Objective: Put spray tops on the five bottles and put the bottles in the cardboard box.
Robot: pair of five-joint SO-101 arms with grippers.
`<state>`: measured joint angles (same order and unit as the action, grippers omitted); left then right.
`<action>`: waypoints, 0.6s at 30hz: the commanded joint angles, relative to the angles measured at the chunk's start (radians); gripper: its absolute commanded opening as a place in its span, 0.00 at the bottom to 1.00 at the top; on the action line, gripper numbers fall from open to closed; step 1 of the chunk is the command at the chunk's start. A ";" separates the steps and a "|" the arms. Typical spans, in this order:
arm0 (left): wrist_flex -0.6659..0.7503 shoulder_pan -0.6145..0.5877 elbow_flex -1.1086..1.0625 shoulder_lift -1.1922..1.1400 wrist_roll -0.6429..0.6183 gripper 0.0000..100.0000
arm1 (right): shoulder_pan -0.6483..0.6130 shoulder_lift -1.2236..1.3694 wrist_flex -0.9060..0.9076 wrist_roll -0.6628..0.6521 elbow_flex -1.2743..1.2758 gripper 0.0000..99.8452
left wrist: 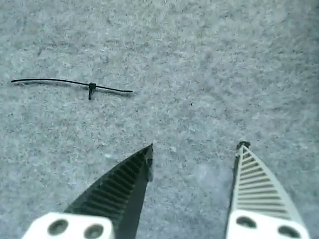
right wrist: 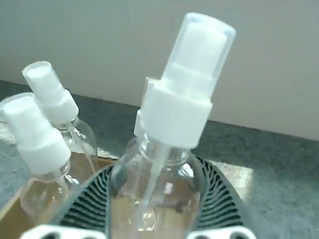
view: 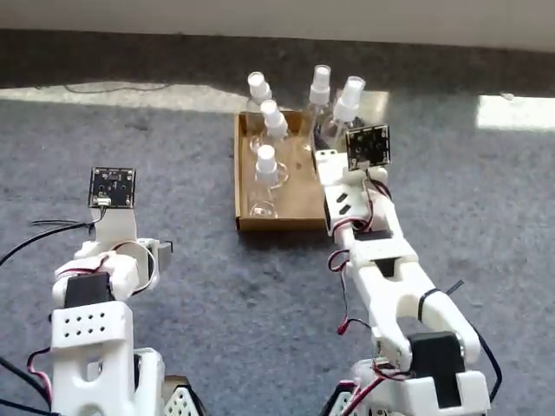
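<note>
A spray-topped bottle (right wrist: 163,144) is being squeezed between the fingers of the right gripper (right wrist: 157,174) at the far right corner of the cardboard box (view: 277,224). Four more bottles (view: 266,166) are standing in or beside it. Left of the box, the left gripper (left wrist: 195,149) is hanging wide open, empty.

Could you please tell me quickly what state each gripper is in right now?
Left gripper: open, empty, above the carpet.
Right gripper: closed around a capped bottle.
</note>
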<state>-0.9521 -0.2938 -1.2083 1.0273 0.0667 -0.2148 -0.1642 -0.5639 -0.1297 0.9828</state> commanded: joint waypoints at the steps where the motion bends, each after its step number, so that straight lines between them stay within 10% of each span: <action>1: 0.018 -0.005 0.002 0.015 -0.002 0.25 | 0.010 0.050 -0.077 0.008 -0.007 0.00; 18: 0.018 -0.005 0.004 0.015 -0.002 0.25 | 0.005 0.133 -0.120 0.003 0.039 0.00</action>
<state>-0.9521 -0.2938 -1.2083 1.0273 0.0667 -0.2148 -0.0245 -0.6636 -0.1297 1.0273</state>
